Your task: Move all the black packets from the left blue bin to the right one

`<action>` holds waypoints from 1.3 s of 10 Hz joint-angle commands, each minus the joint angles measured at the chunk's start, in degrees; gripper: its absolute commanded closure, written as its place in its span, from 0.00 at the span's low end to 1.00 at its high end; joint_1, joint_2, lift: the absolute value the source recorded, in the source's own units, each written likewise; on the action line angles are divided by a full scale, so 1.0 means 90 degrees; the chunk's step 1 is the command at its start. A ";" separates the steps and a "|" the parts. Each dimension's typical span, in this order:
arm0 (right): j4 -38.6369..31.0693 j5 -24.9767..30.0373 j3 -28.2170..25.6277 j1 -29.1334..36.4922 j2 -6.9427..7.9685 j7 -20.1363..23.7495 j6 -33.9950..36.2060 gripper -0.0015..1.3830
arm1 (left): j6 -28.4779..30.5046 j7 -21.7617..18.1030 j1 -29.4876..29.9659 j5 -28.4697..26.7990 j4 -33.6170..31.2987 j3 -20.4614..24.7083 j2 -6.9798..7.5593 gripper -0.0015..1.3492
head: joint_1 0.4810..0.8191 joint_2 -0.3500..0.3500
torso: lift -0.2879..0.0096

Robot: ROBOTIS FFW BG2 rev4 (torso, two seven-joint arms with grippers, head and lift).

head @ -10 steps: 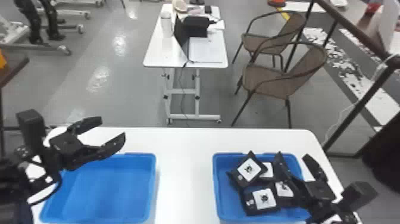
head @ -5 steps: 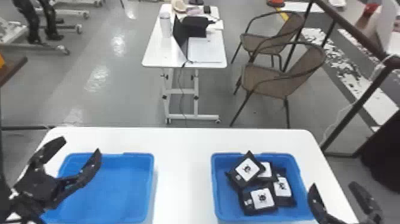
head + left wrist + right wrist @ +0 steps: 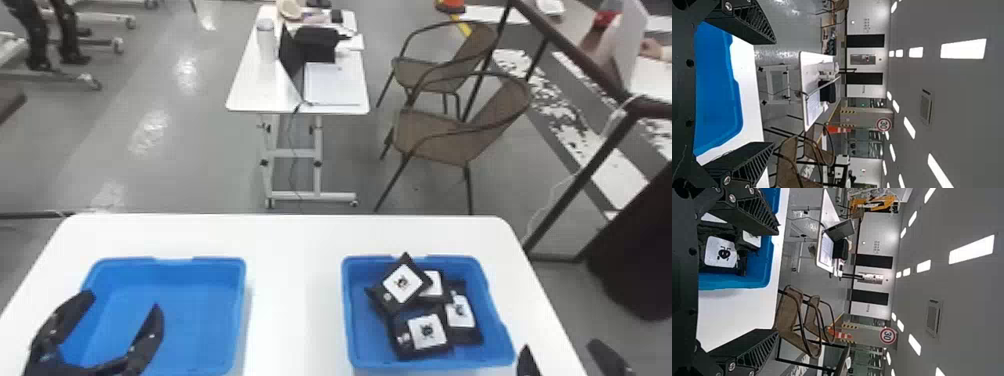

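Top packet could spill

The black packets lie heaped in the right bin, one corner at its far rim. The right gripper, spread beside that bin, could snag it by sweeping low; the left gripper, also spread, is left of the bin.

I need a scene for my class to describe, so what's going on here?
A two-armed robot is on a packet-moving job, and nothing is in its grip. At least four black packets lie heaped in the right blue bin; the left blue bin looks empty. The left gripper is open over the left bin, the right gripper open beside the right one.
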 commanded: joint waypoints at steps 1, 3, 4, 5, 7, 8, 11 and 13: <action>0.0047 0.0037 0.0039 0.0028 0.0006 0.0001 -0.0001 0.10 | 0.0075 0.0108 0.0079 0.0085 -0.0001 -0.0207 0.0189 0.08 | 0.63 0.33 | 0.97; 0.0037 0.0037 0.0049 0.0028 0.0006 0.0001 0.0019 0.10 | 0.0075 0.0206 0.0079 0.0163 -0.0001 -0.0325 0.0326 0.08 | 0.63 0.32 | 0.97; 0.0027 0.0027 0.0049 0.0018 0.0006 0.0001 0.0058 0.10 | 0.0094 0.0225 0.0098 0.0183 -0.0001 -0.0325 0.0316 0.08 | 0.63 0.32 | 0.97; 0.0017 0.0027 0.0049 0.0008 0.0006 0.0001 0.0087 0.10 | 0.0114 0.0225 0.0098 0.0183 -0.0001 -0.0315 0.0306 0.08 | 0.63 0.32 | 0.97; 0.0017 0.0027 0.0069 -0.0001 0.0006 0.0001 0.0126 0.10 | 0.0163 0.0225 0.0088 0.0202 -0.0001 -0.0325 0.0316 0.08 | 0.63 0.32 | 0.97; 0.0017 0.0017 0.0069 -0.0001 0.0006 0.0001 0.0146 0.10 | 0.0192 0.0225 0.0088 0.0212 -0.0001 -0.0325 0.0316 0.08 | 0.63 0.32 | 0.97; 0.0007 0.0017 0.0078 -0.0011 0.0006 0.0001 0.0165 0.10 | 0.0231 0.0225 0.0088 0.0242 -0.0001 -0.0354 0.0365 0.08 | 0.63 0.32 | 0.97; -0.0012 0.0017 0.0078 -0.0001 0.0006 0.0001 0.0194 0.10 | 0.0250 0.0225 0.0088 0.0251 -0.0001 -0.0354 0.0365 0.08 | 0.63 0.32 | 0.97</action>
